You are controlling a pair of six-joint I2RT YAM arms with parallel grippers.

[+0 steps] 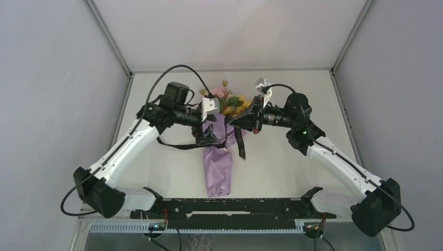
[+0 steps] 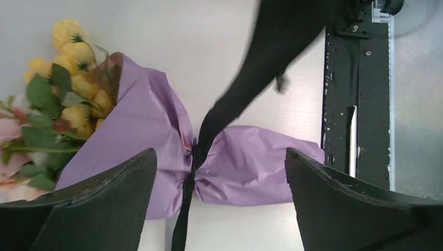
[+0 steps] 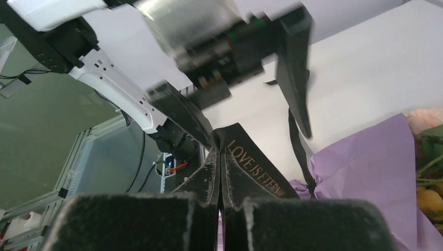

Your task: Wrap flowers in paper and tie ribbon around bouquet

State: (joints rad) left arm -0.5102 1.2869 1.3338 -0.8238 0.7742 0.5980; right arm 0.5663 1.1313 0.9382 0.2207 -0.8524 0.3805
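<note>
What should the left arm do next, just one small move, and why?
Probably bring the left gripper to the raised ribbon by the right gripper and close it there. Its jaws stand open over the paper, holding nothing, while the right gripper is shut on one ribbon end, so the left can take that end over.

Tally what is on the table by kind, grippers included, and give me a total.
1 bunch of flowers
1 sheet of paper, wrapped around the flowers
1 ribbon
2 grippers: left gripper open, right gripper shut on the ribbon
Total: 5
</note>
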